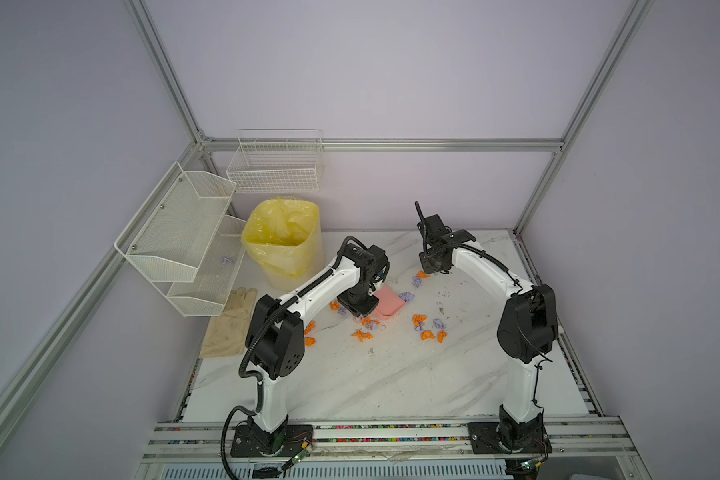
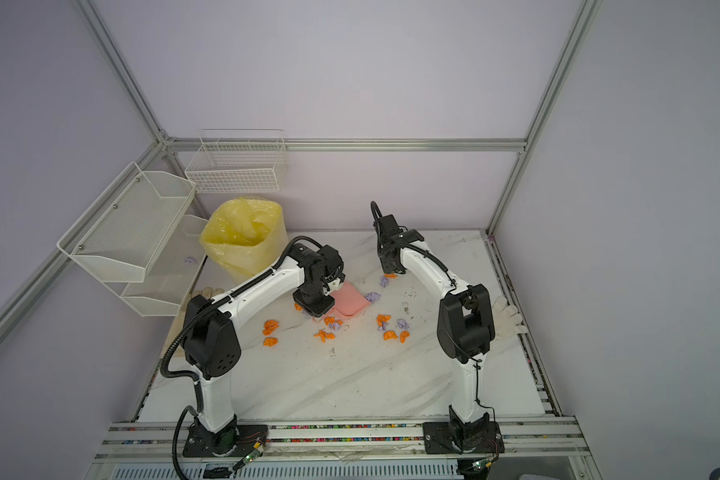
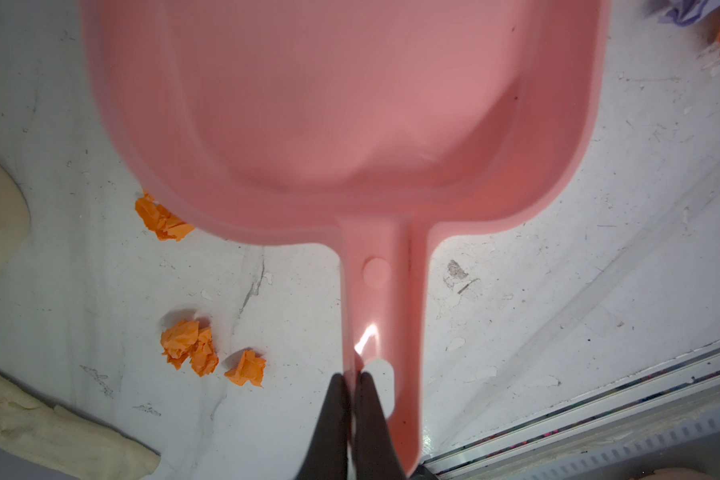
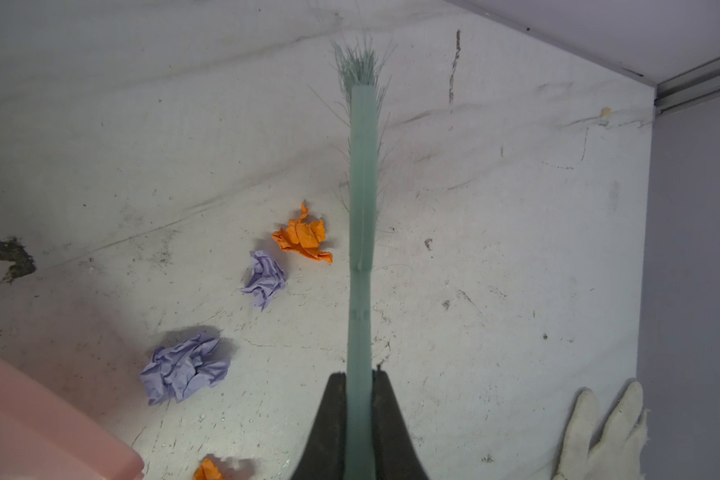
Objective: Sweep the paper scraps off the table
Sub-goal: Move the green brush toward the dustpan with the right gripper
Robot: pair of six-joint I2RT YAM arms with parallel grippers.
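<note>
Pink dustpan (image 3: 350,104) clamped by left claw (image 3: 352,376), brush (image 4: 362,187) by right claw (image 4: 360,374); paper scraps (image 1: 427,334) clear of table (image 1: 350,382) edges.

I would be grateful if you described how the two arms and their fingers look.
The left arm and right arm share white links and bulky black joint housings. Black cable hoses run outside them. Their fingers are dark tapered wedges.

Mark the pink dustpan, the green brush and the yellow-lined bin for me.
pink dustpan (image 3: 341,104): left wrist view, on the pan's inner floor.
green brush (image 4: 362,187): right wrist view, on the long green back, where bristles show at the sides.
yellow-lined bin (image 1: 281,266): in a top view, on the bag-covered front wall.
</note>
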